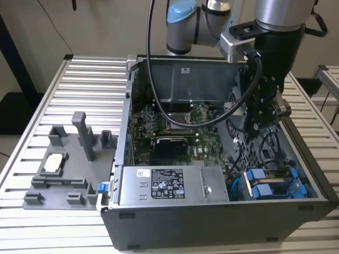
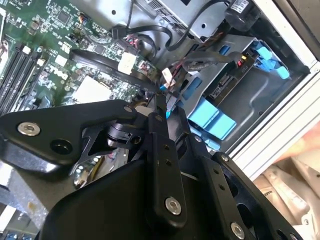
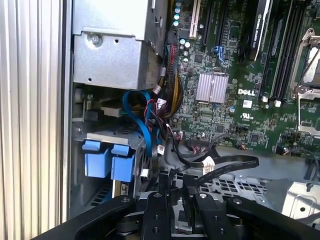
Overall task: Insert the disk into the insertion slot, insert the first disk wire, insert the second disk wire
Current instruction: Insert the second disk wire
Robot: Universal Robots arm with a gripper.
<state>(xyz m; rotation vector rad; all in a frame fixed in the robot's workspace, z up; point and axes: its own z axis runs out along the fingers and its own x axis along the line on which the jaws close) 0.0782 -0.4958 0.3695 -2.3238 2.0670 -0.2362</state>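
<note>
The disk (image 1: 258,186), in its bright blue carrier, lies inside the insertion slot (image 1: 312,191) of the grey drive cage at the case's front corner, on the exterior view's right. Its blue tabs (image 3: 110,160) show in the first wrist view, and the blue frame (image 2: 212,120) shows in the second. My gripper (image 1: 258,124) hangs inside the open computer case, above and behind the cage, over a tangle of cables. A black cable with a white connector (image 3: 207,162) lies just past the gripper (image 3: 175,186). A blue flat cable (image 3: 140,120) loops up from the cage. A pale connector (image 2: 164,75) sits near the gripper (image 2: 165,102).
The case holds a green motherboard (image 1: 175,127) and a grey power supply (image 1: 167,185) along the front. A perforated metal panel (image 3: 235,187) lies under the gripper. On the exterior view's left, a grey fixture tray (image 1: 63,164) rests on the slatted table (image 1: 90,79).
</note>
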